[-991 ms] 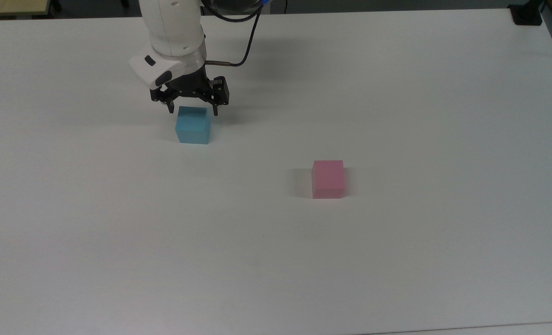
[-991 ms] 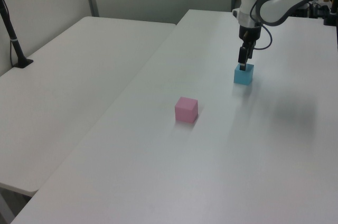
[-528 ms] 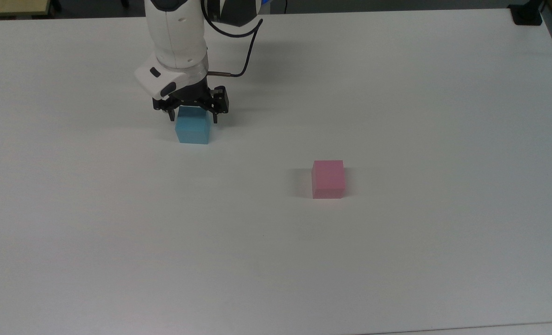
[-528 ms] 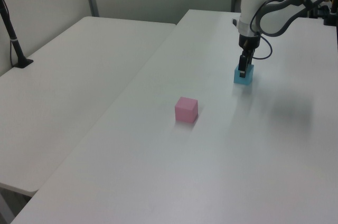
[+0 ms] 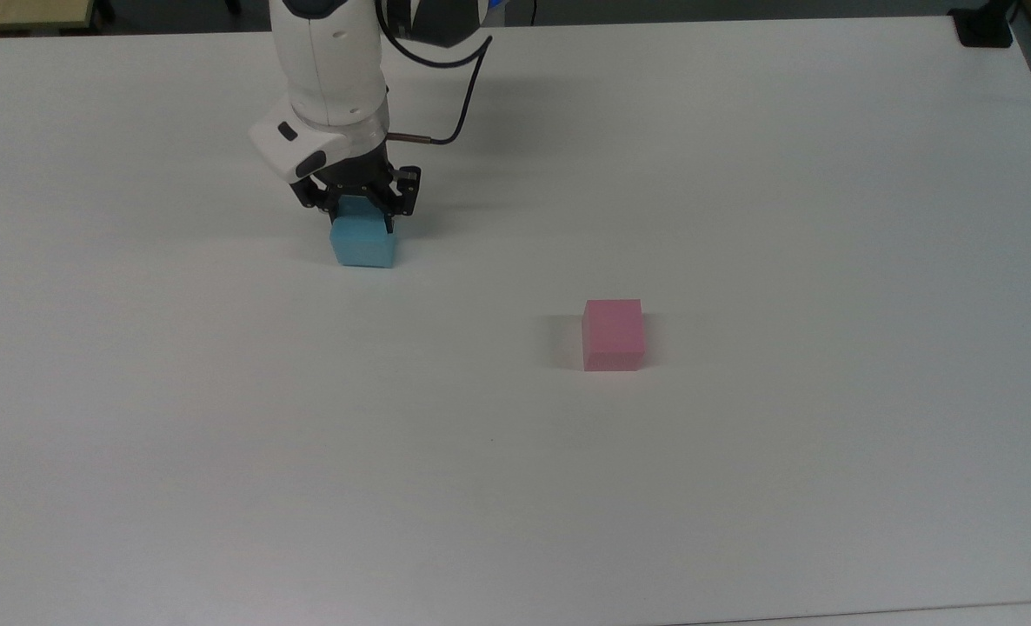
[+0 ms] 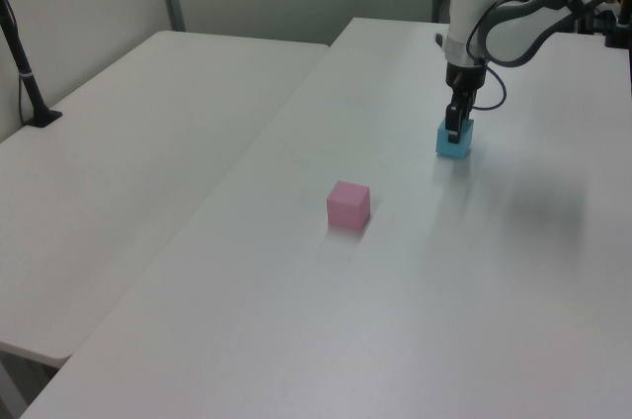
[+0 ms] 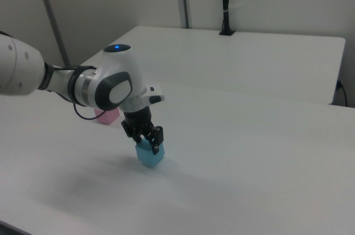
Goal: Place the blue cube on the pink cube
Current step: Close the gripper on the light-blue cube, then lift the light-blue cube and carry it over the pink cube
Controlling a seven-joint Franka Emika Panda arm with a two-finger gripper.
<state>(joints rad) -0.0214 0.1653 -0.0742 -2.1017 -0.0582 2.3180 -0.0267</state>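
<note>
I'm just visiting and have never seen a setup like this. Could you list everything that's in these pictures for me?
blue cube: one, light blue, on the table, top view's upper left, between the hand's fingers.
pink cube: one, pastel pink, alone near the table's middle.
table: one, white, carrying both cubes.
second table: one, white, on the left view's left.
black post: one, standing on the second table.
robot arm: one, white.
hand: one, black, closed on the blue cube.
</note>
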